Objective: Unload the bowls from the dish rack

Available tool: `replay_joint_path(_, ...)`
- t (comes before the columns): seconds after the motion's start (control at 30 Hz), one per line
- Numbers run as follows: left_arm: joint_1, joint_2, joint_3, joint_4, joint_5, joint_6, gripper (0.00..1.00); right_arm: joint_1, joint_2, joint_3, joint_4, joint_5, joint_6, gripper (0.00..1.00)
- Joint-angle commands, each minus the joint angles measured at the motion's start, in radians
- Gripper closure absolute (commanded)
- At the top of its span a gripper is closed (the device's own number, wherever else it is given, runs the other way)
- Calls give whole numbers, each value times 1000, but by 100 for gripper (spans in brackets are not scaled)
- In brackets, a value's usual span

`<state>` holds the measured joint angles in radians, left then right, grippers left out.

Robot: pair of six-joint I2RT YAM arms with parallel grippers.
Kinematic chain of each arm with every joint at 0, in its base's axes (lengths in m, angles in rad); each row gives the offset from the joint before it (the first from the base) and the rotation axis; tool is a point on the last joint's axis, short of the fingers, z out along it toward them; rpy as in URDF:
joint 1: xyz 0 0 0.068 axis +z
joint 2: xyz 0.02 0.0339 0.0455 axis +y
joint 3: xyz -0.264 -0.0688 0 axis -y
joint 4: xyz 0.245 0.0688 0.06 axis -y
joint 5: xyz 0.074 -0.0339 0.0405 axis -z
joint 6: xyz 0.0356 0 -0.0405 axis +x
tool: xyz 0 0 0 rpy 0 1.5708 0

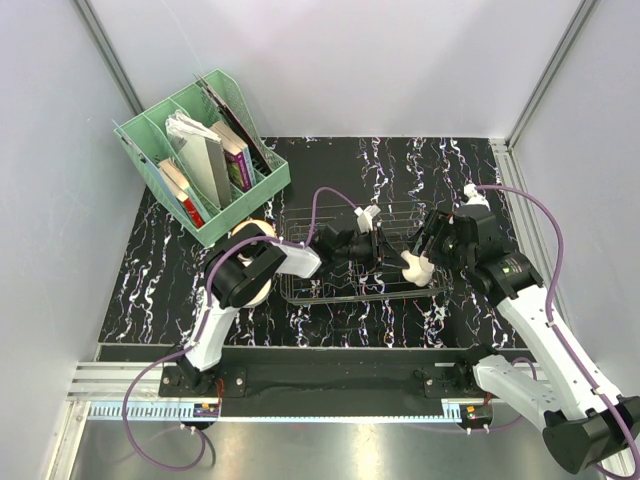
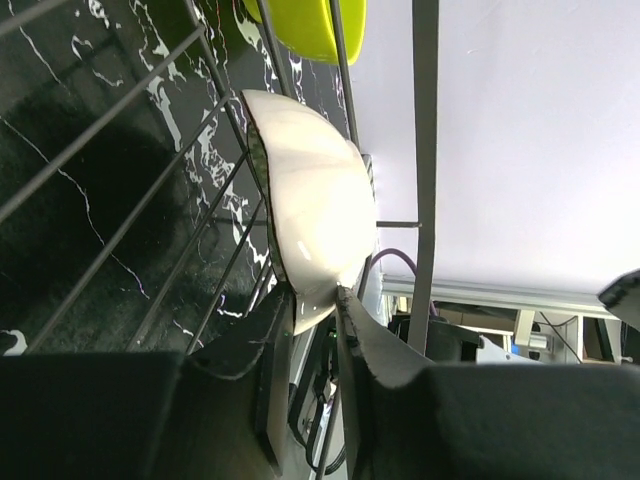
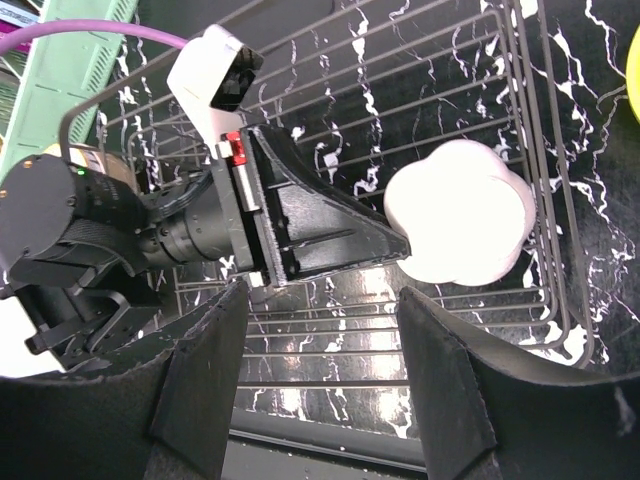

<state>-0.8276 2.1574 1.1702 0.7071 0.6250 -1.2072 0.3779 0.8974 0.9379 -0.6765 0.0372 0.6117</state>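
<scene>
print on the book covers (image 1: 236, 158) in the mint-green plastic file organiser (image 1: 258, 196) too small to read. low rectangular dish rack (image 1: 312, 284) of thin dark metal wire, see-through, at the middle of the black bench (image 1: 160, 300) with white marble veining. toward the rack's right end: smooth, glossy white lobed bowl (image 2: 310, 200), tipped on edge among the wires. left gripper (image 2: 315, 298), matt black, jaws pinching that bowl's wall at the rim. bright yellow-green bowl (image 2: 312, 28), glossy, just beyond the white one; inside the rack or beside it, cannot tell. right gripper (image 3: 322, 295), jaws spread wide, holding nothing, near the white bowl's footed underside, not touching. cream round bowl (image 1: 247, 231) on the bench left of the rack, mostly hidden under the left arm. purple cable (image 3: 100, 28) along that arm.
</scene>
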Motion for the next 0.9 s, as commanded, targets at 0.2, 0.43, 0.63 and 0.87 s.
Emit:
replay_joint_path(0.2, 12, -64, -15, 78, 19, 3, 98, 6, 0, -14, 20, 36, 19, 31)
replay_joint_path(0.43, 12, -73, -18, 80, 21, 8, 100, 6, 1, -21, 14, 50, 23, 31)
replay_joint_path(0.63, 12, -97, -26, 62, 13, 29, 100, 6, 1, -24, 11, 64, 26, 31)
replay_joint_path(0.87, 12, -120, 3, -50, 1, 92, 100, 4, 3, -16, 8, 73, 26, 31)
